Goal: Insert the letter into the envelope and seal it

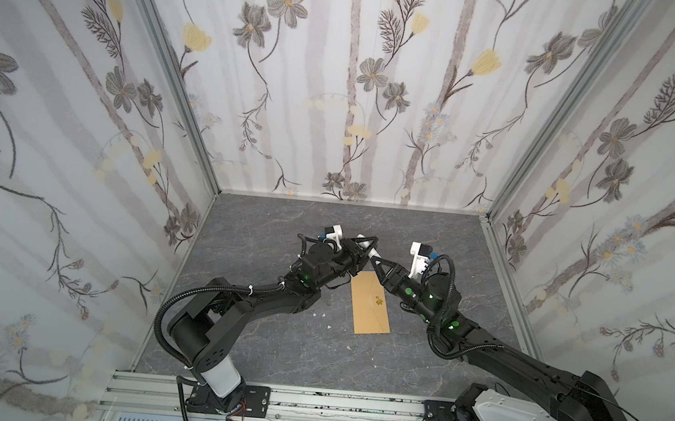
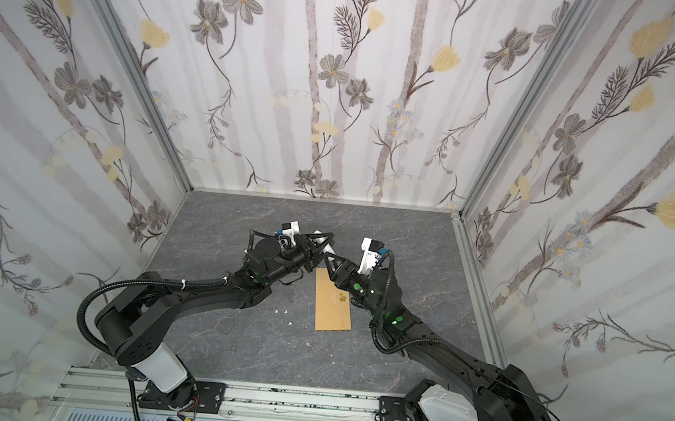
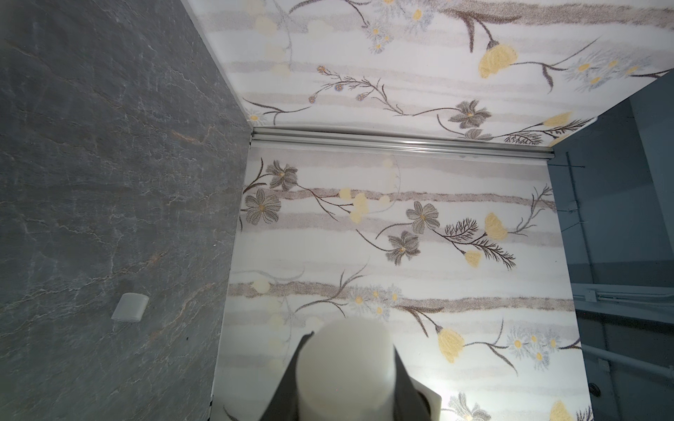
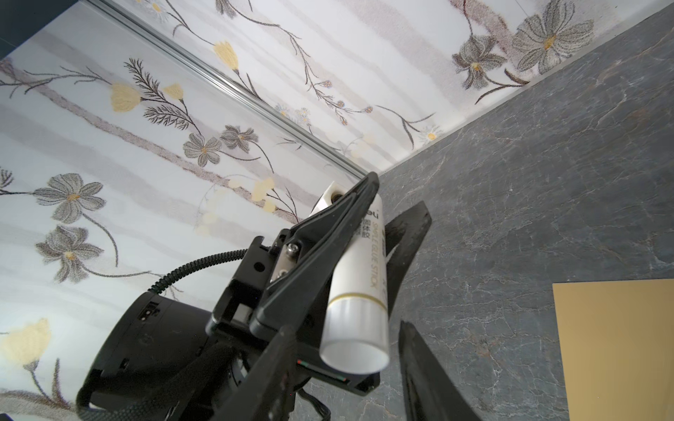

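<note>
Right now the left gripper (image 1: 368,247) is clamped on a white glue stick (image 4: 359,284) and holds it in the air above the far end of the envelope (image 1: 369,306), tube slanted. The right gripper (image 4: 346,325) meets it tip to tip. Its jaws stand apart on either side of the stick's free end, and a gap shows on at least one side, so there is no grip.

The kraft-brown envelope lies flat on the gray marbled table (image 1: 274,339) between the two arms, long axis running away from the robot, with the yellow flower sticker (image 1: 378,301) face up. Its far end is hidden under the grippers, so I cannot tell the flap's state. A few white scraps (image 1: 322,314) lie on the table just left of the envelope. In the left wrist view a small pale rounded piece (image 3: 129,307) lies on the table; I cannot tell what it is.
</note>
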Tool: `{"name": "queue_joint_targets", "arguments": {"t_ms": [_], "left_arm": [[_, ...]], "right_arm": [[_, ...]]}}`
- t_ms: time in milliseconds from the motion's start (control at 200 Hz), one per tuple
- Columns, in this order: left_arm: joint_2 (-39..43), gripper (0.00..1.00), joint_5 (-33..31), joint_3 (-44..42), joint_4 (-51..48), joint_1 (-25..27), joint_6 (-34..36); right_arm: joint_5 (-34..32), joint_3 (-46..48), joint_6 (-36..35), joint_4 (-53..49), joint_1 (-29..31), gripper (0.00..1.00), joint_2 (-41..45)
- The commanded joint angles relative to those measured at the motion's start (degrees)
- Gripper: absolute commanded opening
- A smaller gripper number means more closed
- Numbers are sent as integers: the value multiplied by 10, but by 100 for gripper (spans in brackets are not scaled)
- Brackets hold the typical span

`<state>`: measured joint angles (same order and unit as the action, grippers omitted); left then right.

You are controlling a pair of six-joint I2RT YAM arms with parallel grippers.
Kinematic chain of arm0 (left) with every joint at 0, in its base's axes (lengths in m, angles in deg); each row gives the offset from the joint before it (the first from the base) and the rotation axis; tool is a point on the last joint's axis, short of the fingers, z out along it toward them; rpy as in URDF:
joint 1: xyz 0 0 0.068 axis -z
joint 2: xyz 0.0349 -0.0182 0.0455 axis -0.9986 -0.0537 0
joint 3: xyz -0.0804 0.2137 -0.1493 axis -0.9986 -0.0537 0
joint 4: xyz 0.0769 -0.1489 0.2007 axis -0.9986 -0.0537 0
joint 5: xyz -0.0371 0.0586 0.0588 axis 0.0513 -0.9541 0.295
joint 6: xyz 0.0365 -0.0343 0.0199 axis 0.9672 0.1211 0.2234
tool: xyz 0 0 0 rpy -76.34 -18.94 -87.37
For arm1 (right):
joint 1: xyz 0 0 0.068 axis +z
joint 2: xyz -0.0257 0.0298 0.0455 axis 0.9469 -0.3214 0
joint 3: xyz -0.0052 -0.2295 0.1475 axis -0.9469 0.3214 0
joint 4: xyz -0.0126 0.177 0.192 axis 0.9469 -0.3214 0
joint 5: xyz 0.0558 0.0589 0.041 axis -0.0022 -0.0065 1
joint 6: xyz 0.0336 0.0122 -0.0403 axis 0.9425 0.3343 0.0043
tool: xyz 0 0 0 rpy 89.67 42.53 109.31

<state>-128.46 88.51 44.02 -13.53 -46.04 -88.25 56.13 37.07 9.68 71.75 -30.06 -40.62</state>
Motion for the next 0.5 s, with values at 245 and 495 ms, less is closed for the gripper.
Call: {"name": "queue_joint_targets", "arguments": {"t_ms": [245,495], "left_arm": [[0,0,2,0,43,1,-11],[-6,0,32,-3,42,1,-28]], "right_arm": [[10,-20,-15,3,-1,17,-9],[-33,-72,-113,-142,11,13,-17]]}}
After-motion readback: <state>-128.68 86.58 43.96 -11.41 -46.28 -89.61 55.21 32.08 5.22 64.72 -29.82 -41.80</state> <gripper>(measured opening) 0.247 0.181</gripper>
